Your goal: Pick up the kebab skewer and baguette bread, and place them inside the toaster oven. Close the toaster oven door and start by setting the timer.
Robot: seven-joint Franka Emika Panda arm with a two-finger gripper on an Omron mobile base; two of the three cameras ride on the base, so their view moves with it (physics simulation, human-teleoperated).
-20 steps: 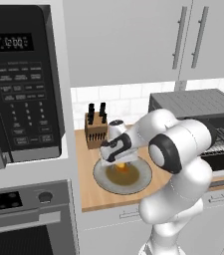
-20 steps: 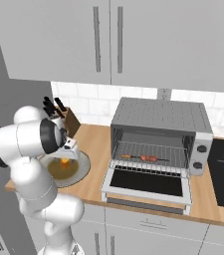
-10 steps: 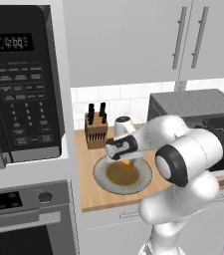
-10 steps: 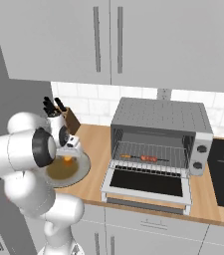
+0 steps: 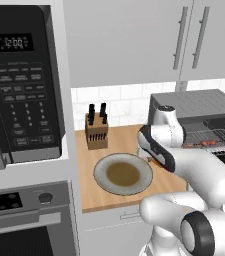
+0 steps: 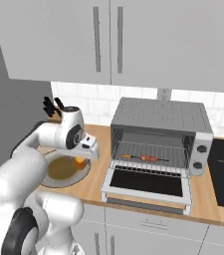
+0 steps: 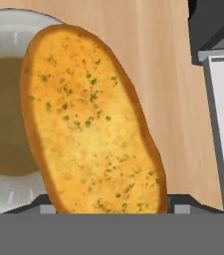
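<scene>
- One baguette [image 7: 91, 122] sits between the tool's [image 6: 83, 158] jaws, held above the worktop [image 7: 168, 74] at the plate's [image 7: 4, 191] rim; its orange end [image 6: 79, 161] peeks out below the hand.
- Plate lies near the worktop's front edge, in front of the knife block [image 5: 96, 131].
- Skewer [image 6: 142, 158] rests on the rack inside the oven [image 6: 158, 137] at the worktop's right.
- Oven door [image 6: 147, 183] hangs flat open.

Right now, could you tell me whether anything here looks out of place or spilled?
Nothing stands out. The golden oval baguette bread is in the gripper above the round grey plate; the thin kebab skewer lies on the open grey toaster oven's rack.
</scene>
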